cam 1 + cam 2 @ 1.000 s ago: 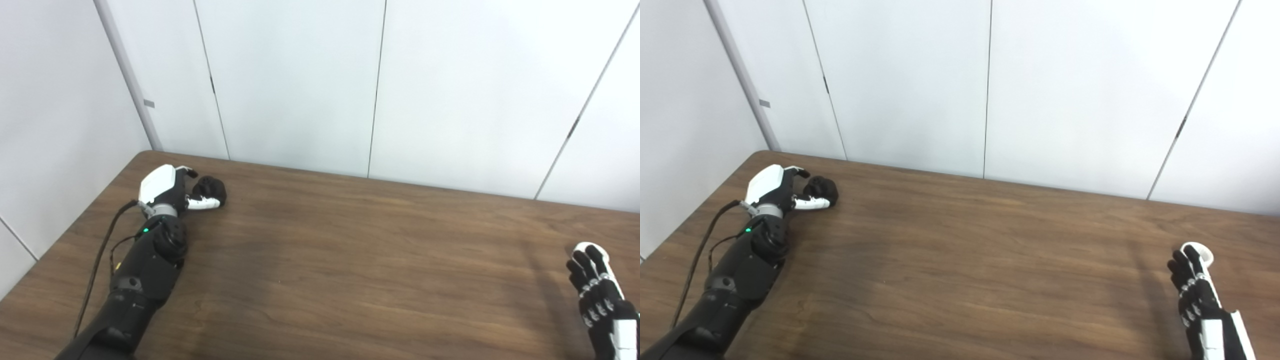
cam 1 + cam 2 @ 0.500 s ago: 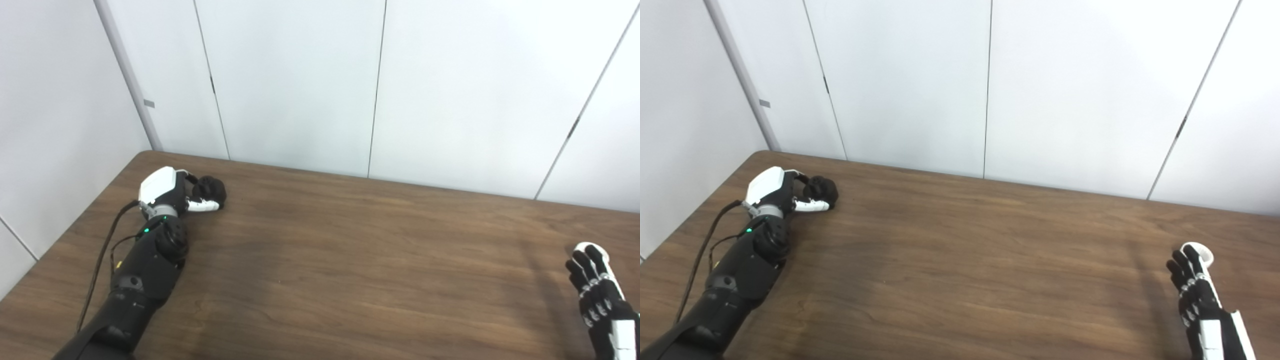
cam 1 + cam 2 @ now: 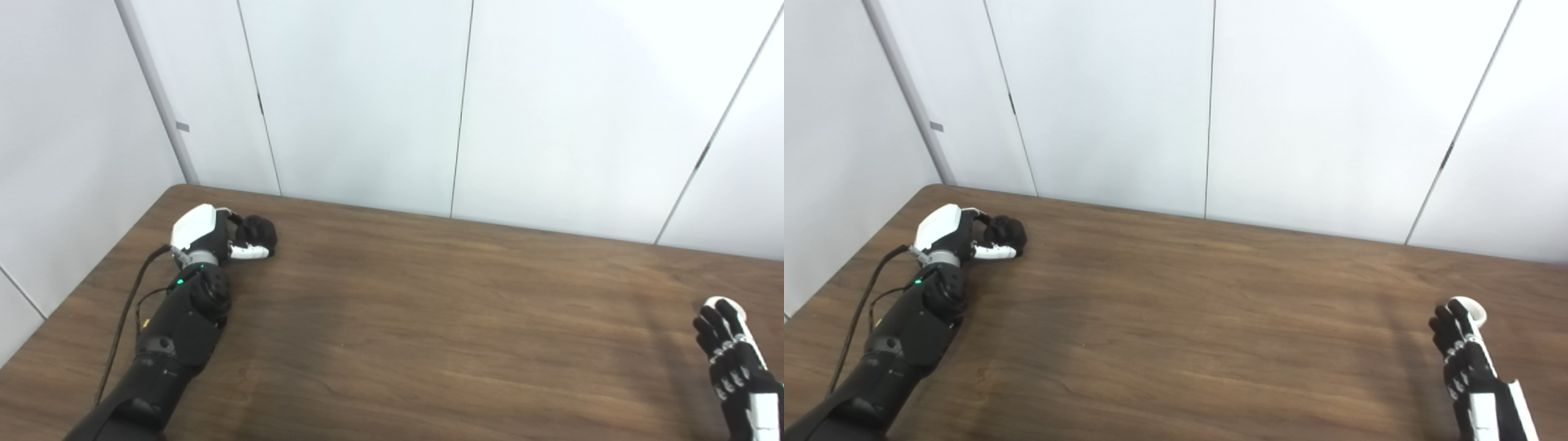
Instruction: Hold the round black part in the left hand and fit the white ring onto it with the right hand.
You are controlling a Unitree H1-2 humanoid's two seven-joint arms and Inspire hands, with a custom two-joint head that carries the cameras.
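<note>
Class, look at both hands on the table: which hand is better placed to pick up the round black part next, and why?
The left hand: its fingers already curl around the round black part at the table's far left. The right hand sits at the far right, holding the white ring.

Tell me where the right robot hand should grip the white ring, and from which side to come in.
Keep the grip on the white ring as it is, with no need to come in again. It appears to be held above the table already, between the thumb and fingertips of the right robot hand.
</note>
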